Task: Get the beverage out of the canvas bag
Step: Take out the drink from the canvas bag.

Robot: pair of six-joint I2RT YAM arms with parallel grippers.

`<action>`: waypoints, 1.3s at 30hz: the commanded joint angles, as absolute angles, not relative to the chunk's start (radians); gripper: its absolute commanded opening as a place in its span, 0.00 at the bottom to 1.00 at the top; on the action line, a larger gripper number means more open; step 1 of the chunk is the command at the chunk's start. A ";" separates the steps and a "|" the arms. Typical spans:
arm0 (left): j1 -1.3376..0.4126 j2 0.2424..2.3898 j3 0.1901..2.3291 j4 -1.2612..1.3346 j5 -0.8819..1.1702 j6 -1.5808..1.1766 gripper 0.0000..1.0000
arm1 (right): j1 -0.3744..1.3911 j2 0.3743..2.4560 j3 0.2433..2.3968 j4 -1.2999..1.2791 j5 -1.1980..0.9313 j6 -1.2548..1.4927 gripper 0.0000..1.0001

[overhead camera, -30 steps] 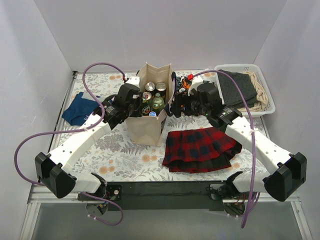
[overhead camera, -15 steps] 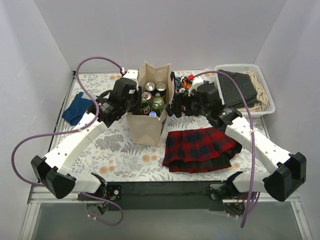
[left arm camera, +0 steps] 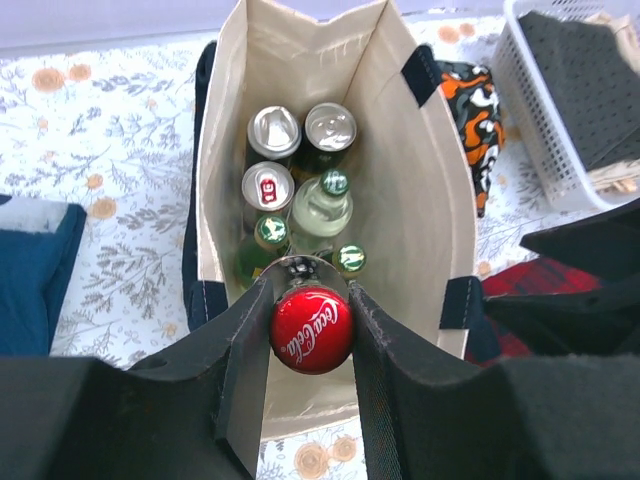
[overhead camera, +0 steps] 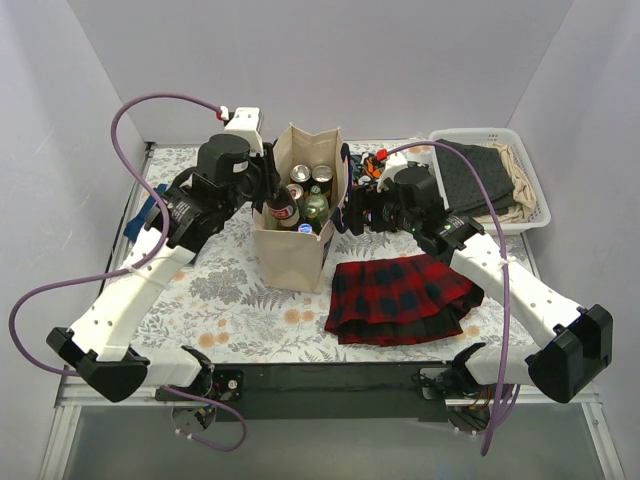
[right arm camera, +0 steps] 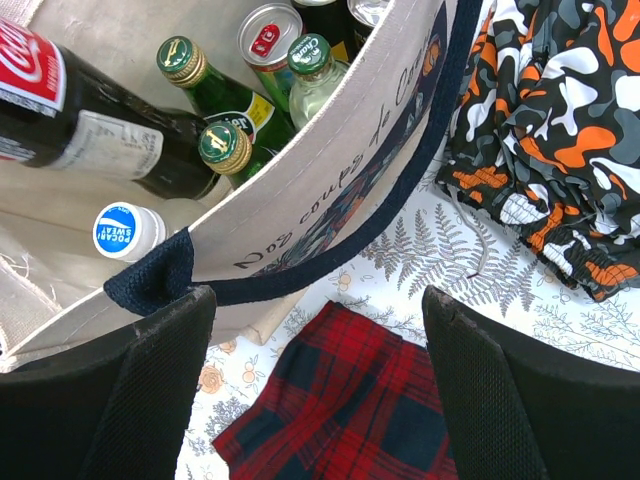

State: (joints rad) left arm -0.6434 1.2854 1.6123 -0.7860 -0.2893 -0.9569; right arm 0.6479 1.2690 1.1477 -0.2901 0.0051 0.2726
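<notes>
The cream canvas bag (overhead camera: 295, 258) with navy handles stands upright mid-table, its mouth open. My left gripper (overhead camera: 272, 196) is shut on the red-capped neck of a dark cola bottle (overhead camera: 283, 209), which is raised and tilted over the bag's left rim. In the left wrist view the jaws (left arm camera: 308, 292) clamp the red cap of the bottle (left arm camera: 311, 330) above the bag (left arm camera: 420, 190). Cans and green bottles (left arm camera: 320, 210) stay inside. My right gripper (right arm camera: 315, 300) is open beside the bag's right wall (right arm camera: 330, 170), holding nothing; the cola bottle (right arm camera: 100, 130) shows at upper left.
A red plaid cloth (overhead camera: 400, 295) lies right of the bag. A white basket (overhead camera: 470, 133) with dark and beige fabric sits at the back right. An orange-and-black patterned cloth (right arm camera: 540, 150) lies behind the right gripper, and a blue cloth (overhead camera: 140, 222) lies at the left.
My left arm has swung up and back, lifting the cola bottle out from among the other drinks toward the bag's left rim. The right arm has not moved.
</notes>
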 commanded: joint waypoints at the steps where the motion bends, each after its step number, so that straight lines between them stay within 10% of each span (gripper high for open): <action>1: -0.647 1.236 1.723 -0.655 -0.305 -0.943 0.00 | 0.640 1.239 1.147 -0.272 0.025 0.258 0.89; 39: -0.601 1.468 2.191 -0.502 -0.646 -0.598 0.00 | 0.612 1.215 1.120 -0.279 0.028 0.250 0.90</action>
